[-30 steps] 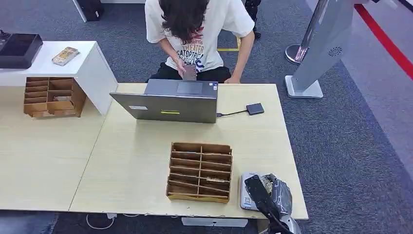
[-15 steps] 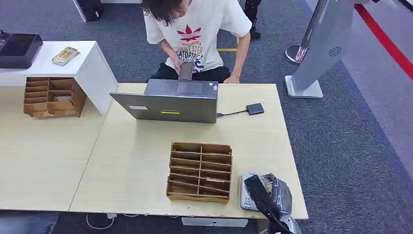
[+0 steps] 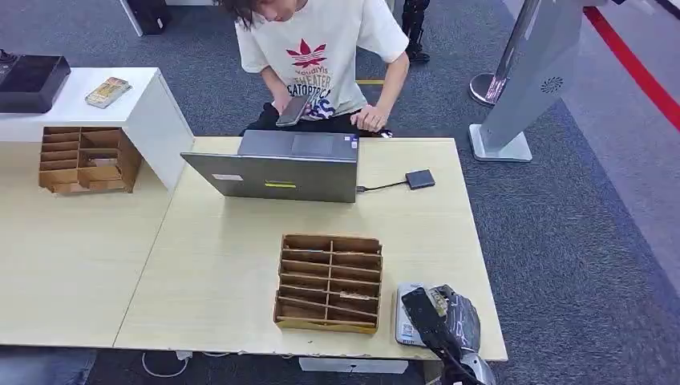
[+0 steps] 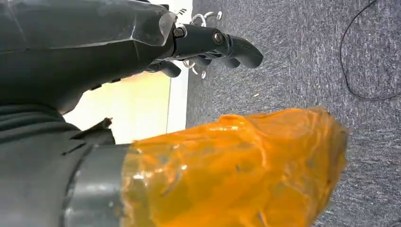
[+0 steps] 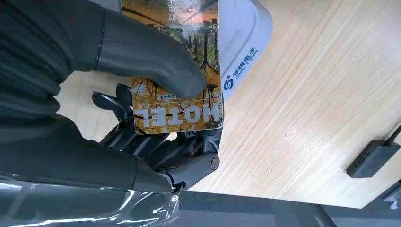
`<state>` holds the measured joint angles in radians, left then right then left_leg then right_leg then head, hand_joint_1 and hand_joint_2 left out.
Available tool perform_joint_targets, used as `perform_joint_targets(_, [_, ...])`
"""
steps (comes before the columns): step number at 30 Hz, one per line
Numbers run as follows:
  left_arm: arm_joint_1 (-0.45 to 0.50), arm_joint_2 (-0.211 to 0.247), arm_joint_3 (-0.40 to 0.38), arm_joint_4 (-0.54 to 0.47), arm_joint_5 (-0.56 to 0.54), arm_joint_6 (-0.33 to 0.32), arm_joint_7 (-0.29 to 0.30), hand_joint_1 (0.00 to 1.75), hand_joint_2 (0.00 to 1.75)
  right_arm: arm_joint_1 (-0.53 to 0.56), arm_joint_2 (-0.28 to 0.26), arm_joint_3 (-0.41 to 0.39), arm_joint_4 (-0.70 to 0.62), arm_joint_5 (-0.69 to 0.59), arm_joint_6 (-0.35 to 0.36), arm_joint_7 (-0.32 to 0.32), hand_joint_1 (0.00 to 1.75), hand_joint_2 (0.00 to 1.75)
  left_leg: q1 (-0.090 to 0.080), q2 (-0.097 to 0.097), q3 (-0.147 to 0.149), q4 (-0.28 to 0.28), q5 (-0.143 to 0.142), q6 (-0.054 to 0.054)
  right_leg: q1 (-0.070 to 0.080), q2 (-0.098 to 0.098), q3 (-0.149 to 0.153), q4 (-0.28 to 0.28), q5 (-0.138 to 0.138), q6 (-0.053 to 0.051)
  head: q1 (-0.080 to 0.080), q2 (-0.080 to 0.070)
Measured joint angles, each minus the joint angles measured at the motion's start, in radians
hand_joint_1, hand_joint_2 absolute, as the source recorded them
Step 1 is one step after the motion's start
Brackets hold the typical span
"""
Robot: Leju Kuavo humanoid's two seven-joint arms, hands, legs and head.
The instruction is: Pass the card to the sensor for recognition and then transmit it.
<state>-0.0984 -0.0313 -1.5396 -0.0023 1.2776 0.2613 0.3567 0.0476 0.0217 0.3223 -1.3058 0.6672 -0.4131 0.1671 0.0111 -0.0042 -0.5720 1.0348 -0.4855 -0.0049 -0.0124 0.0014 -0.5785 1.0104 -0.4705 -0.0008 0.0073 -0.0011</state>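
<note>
My right hand (image 3: 453,321) is at the table's front right corner, over the white card sensor (image 3: 405,319). The right wrist view shows the thumb (image 5: 156,64) pressing a yellow-brown hotel card (image 5: 177,111) against the fingers beneath it. The card lies just above the sensor (image 5: 241,33) and overlaps its near edge; I cannot tell if they touch. My left hand (image 4: 208,42) hangs beside the table edge above the grey carpet. It holds nothing, and its dark fingers stand apart from the orange-wrapped thumb (image 4: 236,165).
A wooden slotted organizer (image 3: 329,282) stands just left of the sensor. Farther back are a laptop (image 3: 277,168) and a small black adapter (image 3: 419,178) on a cable. A person (image 3: 325,56) sits behind the laptop holding a phone. A second organizer (image 3: 84,159) stands at far left.
The person behind the laptop has straightened up and moved the phone to one side. My right hand with the card has not visibly moved.
</note>
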Motion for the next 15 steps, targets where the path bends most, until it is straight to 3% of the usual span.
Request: perform_joint_targets(15, [0.002, 0.000, 0.000, 0.000, 0.000, 0.000, 0.000, 0.00, 0.00, 0.000, 0.000, 0.000, 0.000, 0.000, 0.000, -0.002, 1.75, 1.75, 0.000, 0.000, 0.000, 0.000, 0.000, 0.000, 0.000, 0.000, 0.000, 0.000, 0.000, 0.000, 0.000, 0.000])
